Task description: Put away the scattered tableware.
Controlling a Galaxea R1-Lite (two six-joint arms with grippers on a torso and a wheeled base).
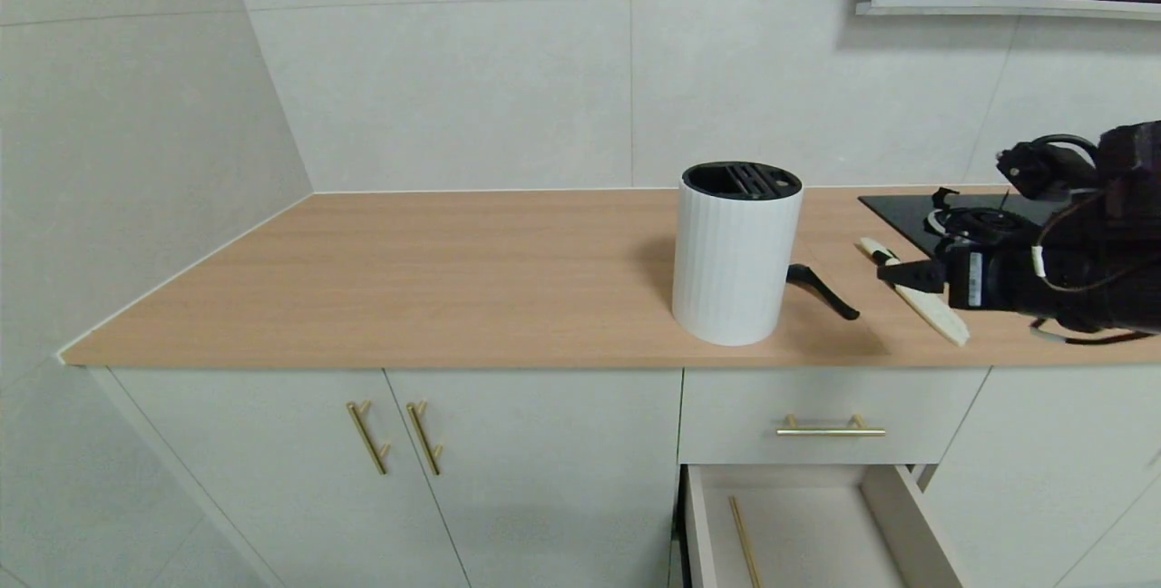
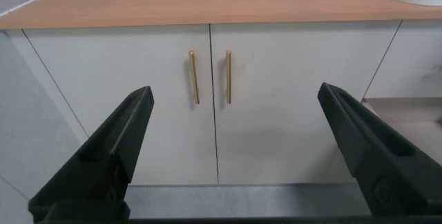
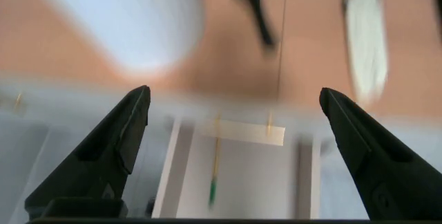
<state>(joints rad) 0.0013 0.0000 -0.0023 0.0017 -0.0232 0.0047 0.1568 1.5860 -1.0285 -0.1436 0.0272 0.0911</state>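
Note:
A white ribbed utensil holder (image 1: 736,252) with a black slotted top stands on the wooden counter (image 1: 453,279). Just to its right lies a black-handled utensil (image 1: 821,290), partly hidden behind the holder. Farther right lies a cream-coloured flat utensil (image 1: 916,302). My right gripper (image 1: 898,275) hovers above the cream utensil near the counter's front edge. In the right wrist view the right gripper (image 3: 235,98) is open and holds nothing; beyond it are the holder (image 3: 131,16), the black handle (image 3: 255,13) and the cream utensil (image 3: 366,37). My left gripper (image 2: 235,96) is open and faces the cabinet doors.
Below the counter a drawer (image 1: 707,524) stands open with a thin chopstick (image 1: 744,543) inside; this chopstick (image 3: 215,162) has a green end. A black cooktop (image 1: 907,211) sits at the back right. Two gold door handles (image 2: 210,77) are on the cabinet.

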